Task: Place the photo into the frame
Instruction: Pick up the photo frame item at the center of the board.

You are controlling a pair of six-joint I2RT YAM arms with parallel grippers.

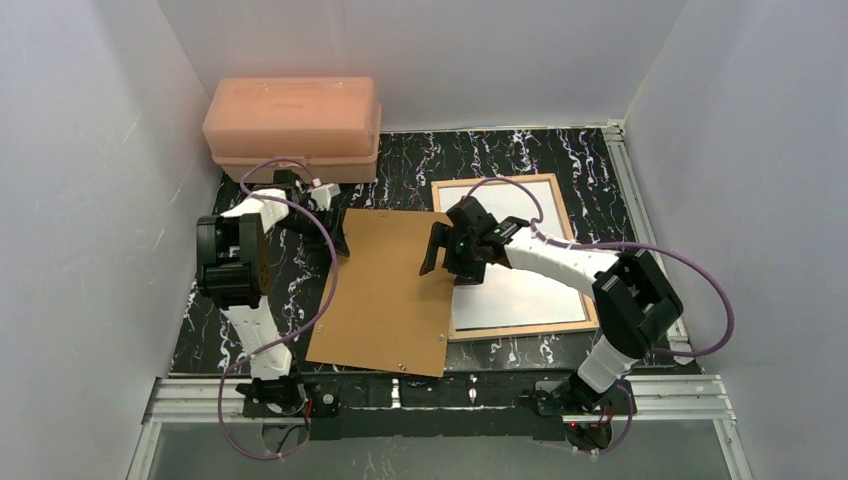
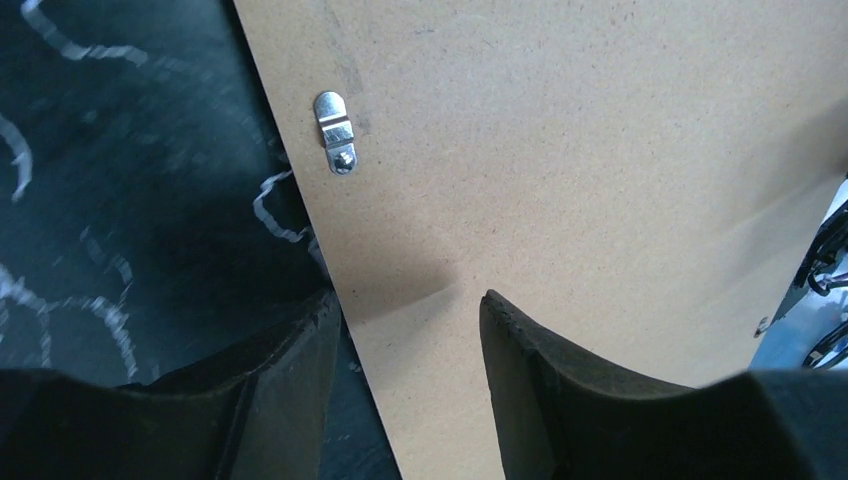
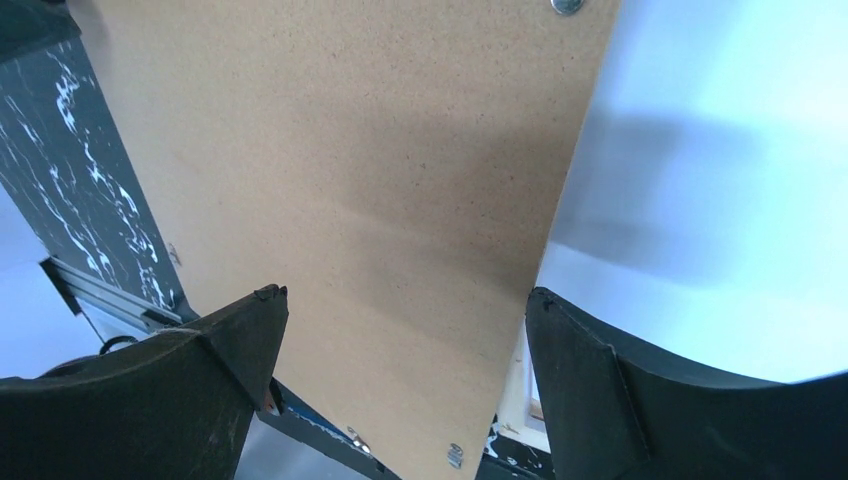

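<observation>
Shows a plain brown backing board lying askew on a black, white-veined table — with a small silver turn-clip screwed near its edge. Finds a closed pink plastic box in the far left corner, by white walls — and a metal rail along the near edge.

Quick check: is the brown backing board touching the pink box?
Apart. The top external view shows a strip of dark table between the far edge of the backing board and the pink box.
</observation>
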